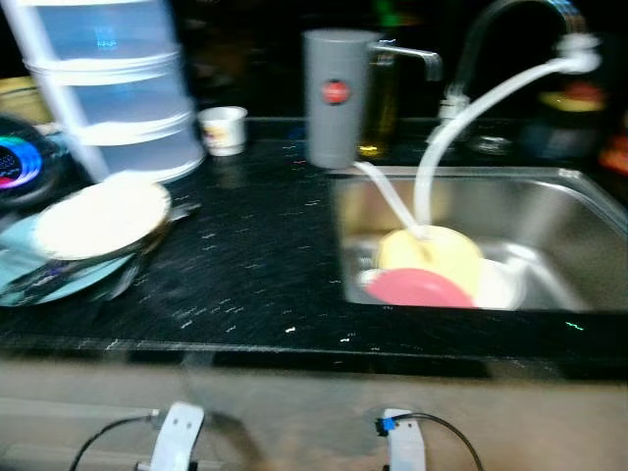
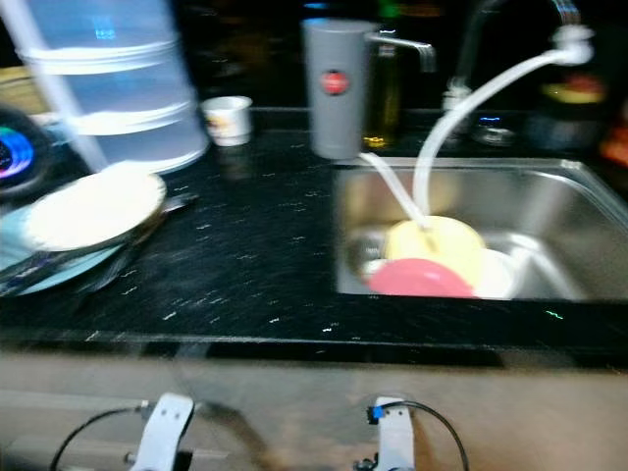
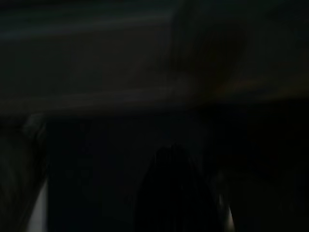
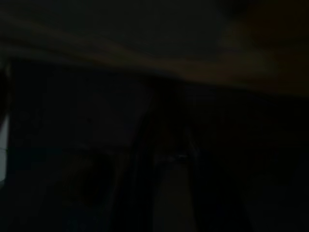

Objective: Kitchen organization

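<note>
Sink (image 1: 579, 211) holds yellow bowl (image 1: 432, 250), pink plate (image 1: 417, 287); both pincers' state can't be told.

Glossy black speckled stone-look countertop (image 1: 245, 265), brushed stainless-steel sink (image 1: 579, 211) at right, matt grey canister (image 1: 332, 96) upper centre, translucent plastic stacked containers (image 1: 108, 88) upper left, smooth white plastic hose (image 1: 471, 118)

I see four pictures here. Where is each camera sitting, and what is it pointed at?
Left eye view: on the head, looking down at the black counter and sink; both arms low.
Right eye view: beside it, same scene; shares the grey canister and the pink dish.
Left wrist view: on the left wrist, very dark.
Right wrist view: on the right wrist, equally dark.
</note>
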Tool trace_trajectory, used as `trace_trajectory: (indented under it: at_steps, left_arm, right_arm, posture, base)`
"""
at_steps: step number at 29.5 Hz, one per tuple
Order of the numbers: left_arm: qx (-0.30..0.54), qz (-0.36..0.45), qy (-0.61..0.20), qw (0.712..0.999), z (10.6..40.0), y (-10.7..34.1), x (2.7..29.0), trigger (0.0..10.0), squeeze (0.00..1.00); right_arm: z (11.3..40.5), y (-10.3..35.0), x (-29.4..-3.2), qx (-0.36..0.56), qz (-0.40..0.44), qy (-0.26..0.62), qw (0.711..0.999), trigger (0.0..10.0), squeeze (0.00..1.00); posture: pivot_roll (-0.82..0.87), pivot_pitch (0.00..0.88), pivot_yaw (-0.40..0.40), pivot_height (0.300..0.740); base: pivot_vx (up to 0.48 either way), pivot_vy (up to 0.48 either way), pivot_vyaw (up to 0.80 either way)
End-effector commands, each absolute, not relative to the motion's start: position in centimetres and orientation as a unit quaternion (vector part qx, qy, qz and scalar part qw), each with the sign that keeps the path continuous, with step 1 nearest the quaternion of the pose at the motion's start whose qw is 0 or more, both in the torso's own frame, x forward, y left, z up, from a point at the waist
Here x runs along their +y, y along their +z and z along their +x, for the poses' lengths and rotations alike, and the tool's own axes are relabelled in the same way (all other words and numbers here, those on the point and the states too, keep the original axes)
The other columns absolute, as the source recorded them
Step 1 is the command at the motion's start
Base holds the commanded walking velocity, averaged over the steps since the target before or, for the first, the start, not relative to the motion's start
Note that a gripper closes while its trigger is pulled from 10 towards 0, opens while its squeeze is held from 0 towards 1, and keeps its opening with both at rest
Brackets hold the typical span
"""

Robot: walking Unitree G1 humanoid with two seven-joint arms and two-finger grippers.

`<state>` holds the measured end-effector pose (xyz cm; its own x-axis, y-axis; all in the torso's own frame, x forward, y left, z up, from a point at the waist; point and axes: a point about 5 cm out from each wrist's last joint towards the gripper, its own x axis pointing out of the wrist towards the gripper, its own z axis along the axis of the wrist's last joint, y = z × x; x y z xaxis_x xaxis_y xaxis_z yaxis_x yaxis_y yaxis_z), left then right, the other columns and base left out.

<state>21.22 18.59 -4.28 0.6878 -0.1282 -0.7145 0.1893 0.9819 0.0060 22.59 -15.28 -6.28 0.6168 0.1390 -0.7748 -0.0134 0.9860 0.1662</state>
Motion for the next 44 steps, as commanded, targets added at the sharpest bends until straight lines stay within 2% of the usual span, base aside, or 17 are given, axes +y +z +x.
trace_trajectory:
  at_steps: [1,13,20,26,37,44]
  left_arm:
    - [0.400,0.047,-0.088,0.911,20.8,-4.7,18.9,10.0,0.00]
    - [0.403,0.047,-0.095,0.909,21.0,-4.6,18.8,10.0,0.00]
    - [0.414,0.042,-0.098,0.904,20.7,-5.0,18.9,10.0,0.00]
    - [0.413,0.038,-0.095,0.905,20.6,-4.9,19.0,10.0,0.00]
    - [0.416,0.016,-0.064,0.907,19.7,-5.2,19.7,10.0,0.00]
    - [0.418,0.010,-0.051,0.907,19.3,-5.3,20.1,10.0,0.00]
  right_arm:
    - [23.0,-6.0,-15.1,0.427,0.071,0.045,0.900,10.0,0.00]
    - [22.6,-6.3,-15.8,0.441,0.075,0.012,0.894,10.0,0.00]
    - [21.7,-6.9,-16.3,0.476,0.049,-0.001,0.878,10.0,0.00]
    - [21.6,-7.0,-16.5,0.478,0.058,-0.013,0.876,10.0,0.00]
    - [21.5,-7.1,-15.2,0.491,0.044,0.038,0.869,10.0,0.00]
    - [21.4,-7.2,-15.2,0.494,0.037,0.044,0.868,10.0,0.00]
  posture:
    - [0.08,0.093,0.024,0.740]
    - [0.08,0.094,0.026,0.740]
    - [0.08,0.101,0.016,0.740]
    - [0.08,0.103,0.014,0.740]
    - [0.10,0.104,-0.003,0.740]
    - [0.10,0.106,-0.011,0.740]
  base:
    - [0.000,0.000,0.80]
    - [0.000,0.000,0.07]
    - [0.000,0.000,-0.80]
    - [0.000,0.000,-0.80]
    - [0.000,0.000,-0.15]
    - [0.000,-0.464,0.00]
